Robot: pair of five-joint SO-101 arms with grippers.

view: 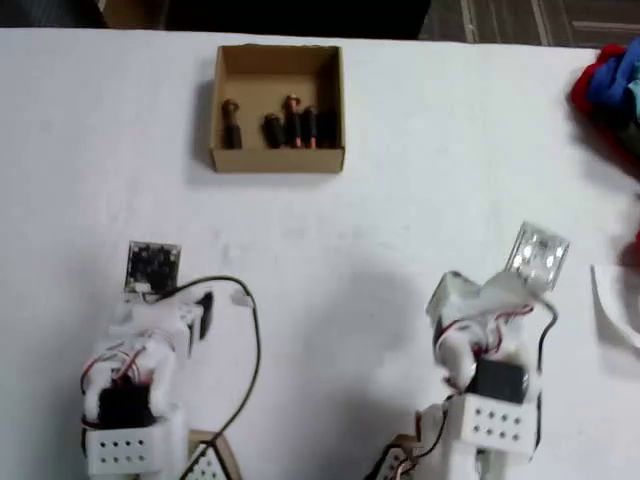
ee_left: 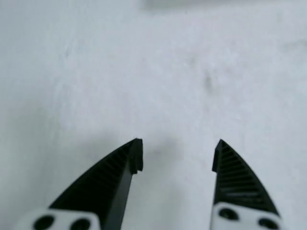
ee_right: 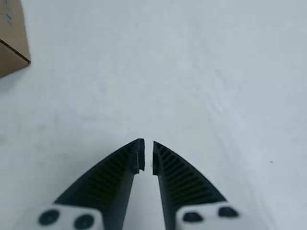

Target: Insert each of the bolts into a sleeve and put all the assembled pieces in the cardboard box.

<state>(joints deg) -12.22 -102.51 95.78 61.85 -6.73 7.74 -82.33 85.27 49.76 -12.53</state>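
The cardboard box [view: 279, 158] stands at the far middle of the white table. Several dark bolt-and-sleeve pieces [view: 290, 122] lie inside it, some with coppery ends. The left arm [view: 140, 345] is folded back at the near left, far from the box. Its gripper [ee_left: 177, 155] is open over bare table, with nothing between the fingers. At the near right is the right arm [view: 490, 350]. Its gripper [ee_right: 148, 155] is shut and empty, just above the tabletop. A corner of the box [ee_right: 12, 40] shows at the edge of the right wrist view.
A bundle of red and blue cloth [view: 610, 75] lies at the far right edge. A white curved object [view: 612, 315] sits at the right edge beside the right arm. A black cable [view: 252, 345] loops next to the left arm.
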